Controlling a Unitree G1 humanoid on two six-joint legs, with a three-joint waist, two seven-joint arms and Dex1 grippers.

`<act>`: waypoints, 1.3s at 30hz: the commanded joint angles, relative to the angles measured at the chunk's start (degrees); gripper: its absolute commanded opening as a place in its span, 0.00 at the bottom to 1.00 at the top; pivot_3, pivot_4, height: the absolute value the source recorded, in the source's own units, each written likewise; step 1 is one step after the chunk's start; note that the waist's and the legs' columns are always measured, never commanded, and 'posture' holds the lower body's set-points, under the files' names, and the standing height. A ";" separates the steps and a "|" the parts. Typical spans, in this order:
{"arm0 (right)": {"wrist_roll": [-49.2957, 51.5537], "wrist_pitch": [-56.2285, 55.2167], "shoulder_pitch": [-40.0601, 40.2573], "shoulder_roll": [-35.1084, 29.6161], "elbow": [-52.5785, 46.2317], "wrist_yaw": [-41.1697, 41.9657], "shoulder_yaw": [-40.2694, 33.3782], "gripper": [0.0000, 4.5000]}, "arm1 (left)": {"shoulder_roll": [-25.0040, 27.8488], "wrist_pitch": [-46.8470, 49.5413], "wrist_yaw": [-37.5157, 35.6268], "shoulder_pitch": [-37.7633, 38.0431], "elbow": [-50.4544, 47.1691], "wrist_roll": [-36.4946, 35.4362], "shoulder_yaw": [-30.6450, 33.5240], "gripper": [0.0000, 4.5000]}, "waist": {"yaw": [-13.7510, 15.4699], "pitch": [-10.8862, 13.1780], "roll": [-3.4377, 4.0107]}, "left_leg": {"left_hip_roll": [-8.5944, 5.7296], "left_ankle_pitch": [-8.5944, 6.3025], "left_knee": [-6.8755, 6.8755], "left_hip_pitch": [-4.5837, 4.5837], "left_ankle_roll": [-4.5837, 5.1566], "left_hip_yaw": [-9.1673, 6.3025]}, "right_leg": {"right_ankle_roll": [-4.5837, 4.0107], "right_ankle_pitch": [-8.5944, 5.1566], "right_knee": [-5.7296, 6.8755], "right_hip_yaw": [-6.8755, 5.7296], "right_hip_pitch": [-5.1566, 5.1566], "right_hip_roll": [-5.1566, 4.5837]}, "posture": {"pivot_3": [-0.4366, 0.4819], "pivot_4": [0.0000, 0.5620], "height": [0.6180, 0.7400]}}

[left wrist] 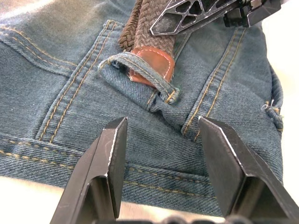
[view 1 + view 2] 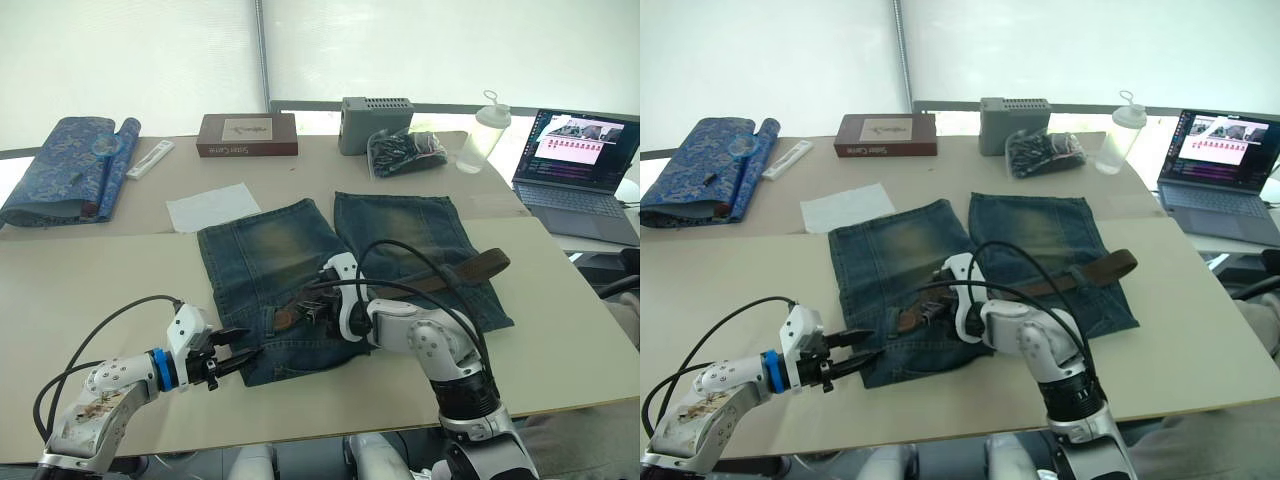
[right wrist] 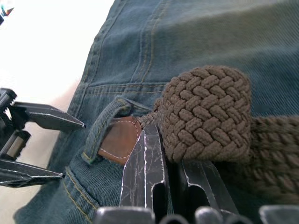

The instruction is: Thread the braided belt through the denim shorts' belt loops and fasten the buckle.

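Silver-white arms, black cables, blue left wrist ring, black-fingered grippers

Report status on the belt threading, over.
Left tool open, at the shorts' waistband. Right tool shut on braided belt, leather tip entering a belt loop. Nothing obstructing.

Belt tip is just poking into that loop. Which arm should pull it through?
Probably the left. The left gripper is open and sits just beyond the belt loop, facing the belt's leather tip. The right gripper is shut on the belt behind the loop, feeding it.
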 commanded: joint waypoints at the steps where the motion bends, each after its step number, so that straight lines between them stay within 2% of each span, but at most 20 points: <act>1: 2.57 2.79 0.40 2.42 3.07 1.98 -1.59 0.00 | -0.30 -0.60 0.13 0.19 -1.87 0.18 1.23 0.56 | 0.02 0.00 0.01 | 0.01 0.00 0.00 -0.01 0.00 -0.01 | 0.00 0.00 0.00 0.00 -0.01 0.01 | 0.48 0.27 0.82; 3: -0.58 1.48 -0.34 1.81 5.20 1.80 -0.16 0.00 | -0.36 -0.43 0.22 0.28 -1.87 0.16 1.26 0.56 | 0.10 0.01 0.01 | 0.00 0.00 0.00 -0.05 0.00 -0.01 | -0.01 0.00 0.01 0.00 -0.05 0.01 | 0.48 0.27 0.82; 8: 0.72 2.74 -2.70 6.99 8.17 1.07 -3.88 0.00 | -0.88 0.39 0.95 0.95 -2.36 -0.36 1.45 0.56 | 0.03 0.01 0.01 | 0.00 0.00 0.00 -0.03 0.00 0.00 | 0.00 0.02 0.01 0.00 -0.05 0.00 | 0.48 0.27 0.82; 11: 1.15 3.30 -3.41 8.89 9.13 0.67 -5.68 0.00 | -1.84 3.85 2.50 0.90 -3.04 -3.40 3.02 0.56 | -0.01 0.00 0.01 | 0.01 0.00 -0.01 -0.03 0.00 -0.03 | -0.03 0.00 0.04 -0.04 -0.06 0.01 | 0.48 0.27 0.82; 18: 3.93 6.85 -3.63 11.75 9.16 0.01 -11.69 0.00 | -2.99 29.33 9.36 -0.63 -2.96 -26.71 12.73 0.56 | 0.07 0.01 0.00 | 0.02 0.00 -0.01 -0.05 0.00 -0.12 | -0.01 0.00 0.05 -0.11 -0.04 0.02 | 0.48 0.27 0.82; 24: 6.08 8.56 -3.96 12.16 8.84 0.05 -13.66 0.00 | -4.63 40.69 16.48 -4.63 2.50 -36.45 17.32 0.56 | 0.29 0.01 0.00 | -0.03 0.00 0.00 -0.07 0.00 -0.15 | 0.03 -0.03 -0.02 -0.12 -0.01 0.01 | 0.48 0.27 0.82; 29: 6.79 8.86 -3.77 12.05 8.57 0.14 -13.47 0.00 | -6.98 44.52 20.14 -7.37 3.85 -38.74 16.88 0.56 | 0.22 0.01 0.00 | -0.07 0.00 0.00 -0.08 0.00 -0.20 | 0.05 -0.02 -0.06 -0.13 0.02 0.00 | 0.48 0.27 0.82; 39: 6.97 8.51 -3.41 12.03 8.42 0.30 -13.09 0.00 | -9.55 47.06 22.73 -9.34 5.73 -37.16 15.38 0.56 | 0.20 0.00 0.00 | -0.09 0.00 -0.01 -0.09 0.00 -0.22 | 0.04 -0.02 -0.06 -0.12 0.02 0.00 | 0.48 0.27 0.82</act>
